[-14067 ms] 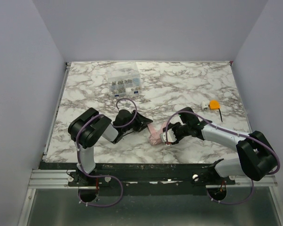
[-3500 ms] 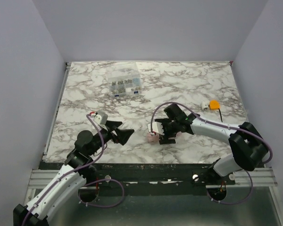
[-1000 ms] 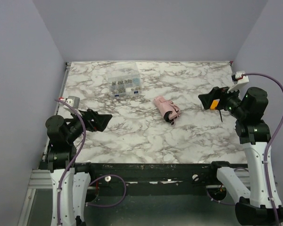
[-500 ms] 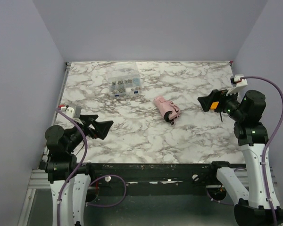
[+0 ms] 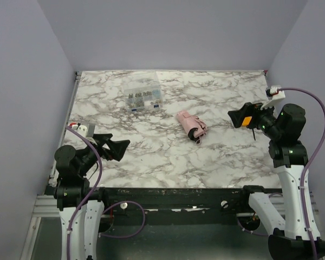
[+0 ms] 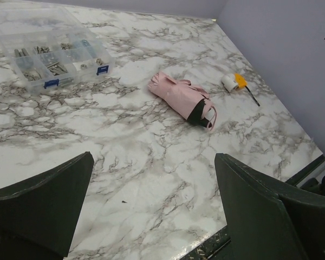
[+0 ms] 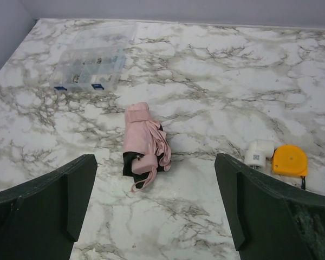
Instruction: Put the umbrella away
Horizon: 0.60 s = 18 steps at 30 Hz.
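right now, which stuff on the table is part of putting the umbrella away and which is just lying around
For the job:
- the pink umbrella, folded into a small bundle

Just lying about:
- the clear parts box
- the orange object
- the small white piece beside it

Bright, even light throughout; soft faint shadows, no glare, sharp focus.

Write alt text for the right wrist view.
A rolled pale pink umbrella lies on a marble table, seen between the open, empty fingers of the right pincer. A clear compartment box sits farther back on the left; a small orange object and a white piece lie to the right.
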Each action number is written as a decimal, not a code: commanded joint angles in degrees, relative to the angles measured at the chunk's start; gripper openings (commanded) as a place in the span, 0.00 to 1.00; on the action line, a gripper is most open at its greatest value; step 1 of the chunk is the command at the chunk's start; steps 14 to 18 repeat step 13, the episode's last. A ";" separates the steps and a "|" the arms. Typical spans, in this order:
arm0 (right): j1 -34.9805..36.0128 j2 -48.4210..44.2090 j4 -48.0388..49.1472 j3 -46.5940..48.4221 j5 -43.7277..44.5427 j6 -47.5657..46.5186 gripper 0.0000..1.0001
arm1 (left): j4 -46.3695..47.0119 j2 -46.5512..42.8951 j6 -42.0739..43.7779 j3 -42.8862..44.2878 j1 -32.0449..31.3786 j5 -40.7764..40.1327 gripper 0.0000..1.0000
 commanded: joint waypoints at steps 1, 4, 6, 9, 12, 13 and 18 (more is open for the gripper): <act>-0.56 -0.41 1.26 -0.50 -0.43 0.43 1.00 | 1.42 -1.00 0.75 -0.80 -0.51 -1.58 0.99; -0.67 -0.28 1.26 -0.46 -0.47 0.44 1.00 | 1.51 -1.02 0.75 -0.89 -0.61 -1.81 0.99; -0.64 -0.37 1.31 -0.59 -0.56 0.30 1.00 | 1.48 -1.02 0.75 -0.97 -0.69 -2.01 0.99; -0.70 -0.41 1.35 -0.81 -0.64 0.08 1.00 | 1.51 -1.07 0.75 -1.15 -0.69 -2.17 0.99; -0.71 -0.37 1.35 -1.08 -0.59 -0.38 1.00 | 1.49 -1.04 0.75 -1.27 -0.65 -2.28 0.99; -0.77 -0.43 1.35 -1.08 -0.44 -0.49 1.00 | 1.48 -1.07 0.83 -1.37 -0.68 -2.32 0.98; -0.77 -0.43 1.35 -1.08 -0.44 -0.49 1.00 | 1.48 -1.07 0.83 -1.37 -0.68 -2.32 0.98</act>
